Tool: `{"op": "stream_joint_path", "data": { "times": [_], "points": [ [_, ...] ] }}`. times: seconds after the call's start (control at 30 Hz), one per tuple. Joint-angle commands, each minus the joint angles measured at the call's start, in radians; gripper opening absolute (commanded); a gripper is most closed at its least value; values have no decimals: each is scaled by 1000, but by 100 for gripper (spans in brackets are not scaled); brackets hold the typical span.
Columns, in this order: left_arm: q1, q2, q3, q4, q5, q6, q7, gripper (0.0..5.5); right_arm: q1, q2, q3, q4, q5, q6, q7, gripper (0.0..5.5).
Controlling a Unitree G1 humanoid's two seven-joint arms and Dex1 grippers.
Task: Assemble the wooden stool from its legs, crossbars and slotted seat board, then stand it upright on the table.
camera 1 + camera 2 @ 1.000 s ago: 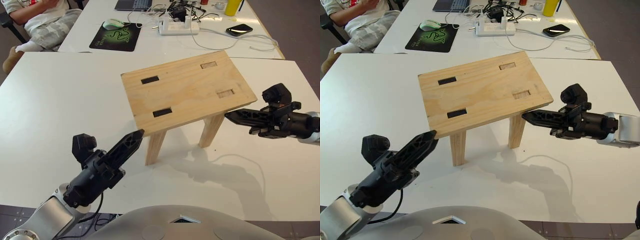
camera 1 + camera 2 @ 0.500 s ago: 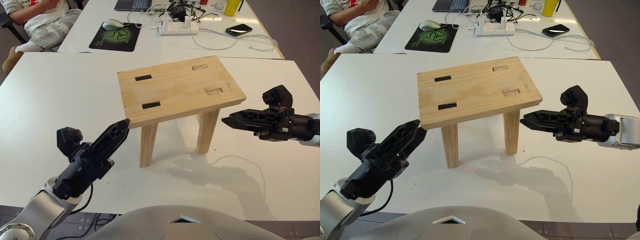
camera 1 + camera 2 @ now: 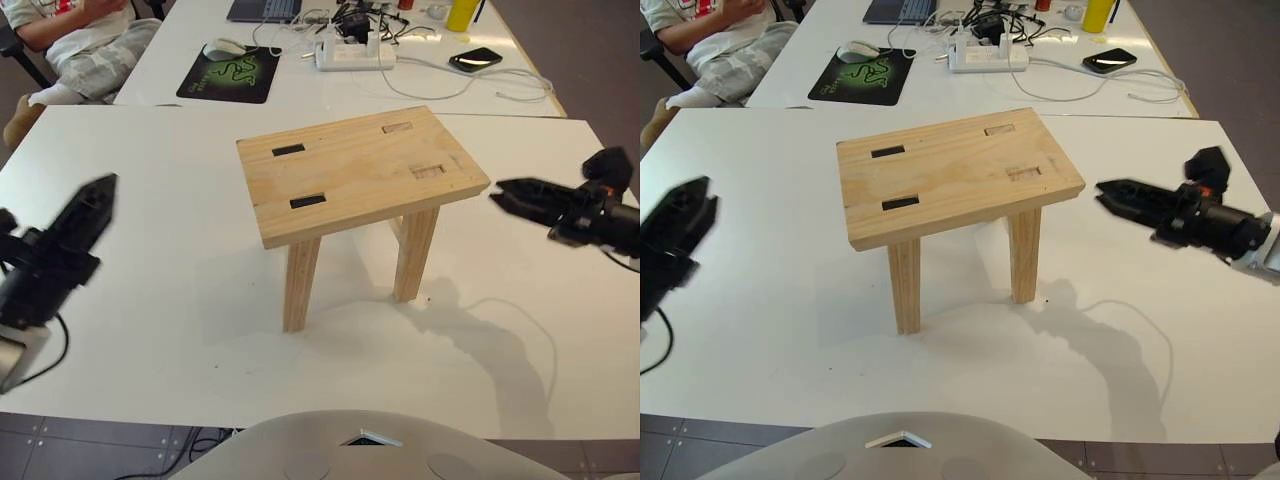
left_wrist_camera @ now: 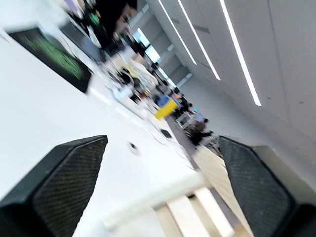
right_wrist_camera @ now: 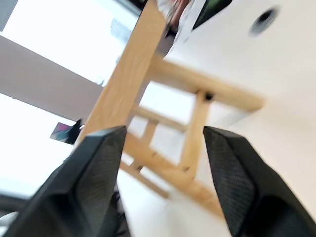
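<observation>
The wooden stool [image 3: 355,170] stands upright on the white table [image 3: 150,180], its slotted seat board level on top and two front legs [image 3: 300,285] on the tabletop. My left gripper [image 3: 95,200] hovers far to the stool's left, open and holding nothing; the left wrist view shows its fingers [image 4: 74,182] wide apart. On the stool's right, my right gripper [image 3: 505,192] is level with the seat and a short gap away from it, also open. Between its spread fingers [image 5: 98,173] the right wrist view shows the stool [image 5: 126,74] with its crossbars.
Behind the white table stands a second table with a black mouse pad [image 3: 230,72], a power strip [image 3: 355,55] with cables, a phone [image 3: 477,58] and a yellow cup [image 3: 465,12]. A person sits at the back left. Bare tabletop surrounds the stool.
The stool went from tilted to standing level on its legs. Both grippers let it go and drew back, the left far to the left, the right to the right.
</observation>
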Motion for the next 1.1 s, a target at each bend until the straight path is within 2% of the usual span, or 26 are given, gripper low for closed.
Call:
{"op": "stream_joint_path", "data": {
  "times": [0.03,0.13,0.27,0.33,0.4,0.57,0.7,0.87,1.1],
  "points": [
    [-308,37,-49,62,441,-143,133,416,-325,197,-79,9,-202,-341,-101,289],
    [-461,24,-175,58,679,-159,162,416,-362,342,-32,-69,-436,-596,-222,289],
    [-715,-119,-407,137,1000,-204,207,416,-364,558,82,-110,-805,-900,-433,289],
    [-795,-204,-504,202,1140,-248,203,416,-319,660,132,-150,-952,-960,-572,289],
    [-814,-278,-554,254,1244,-295,205,416,-262,721,133,-156,-1045,-999,-662,289],
    [-716,-434,-606,351,1419,-385,222,416,-93,813,103,-112,-1223,-1119,-773,289],
    [-598,-529,-589,384,1468,-423,219,416,40,873,95,-152,-1276,-1157,-780,289],
    [-525,-594,-595,433,1513,-450,184,416,146,954,118,-198,-1320,-1173,-772,289],
    [-559,-627,-572,526,1543,-481,124,416,148,1007,110,-123,-1362,-1207,-758,289]
  ]
}}
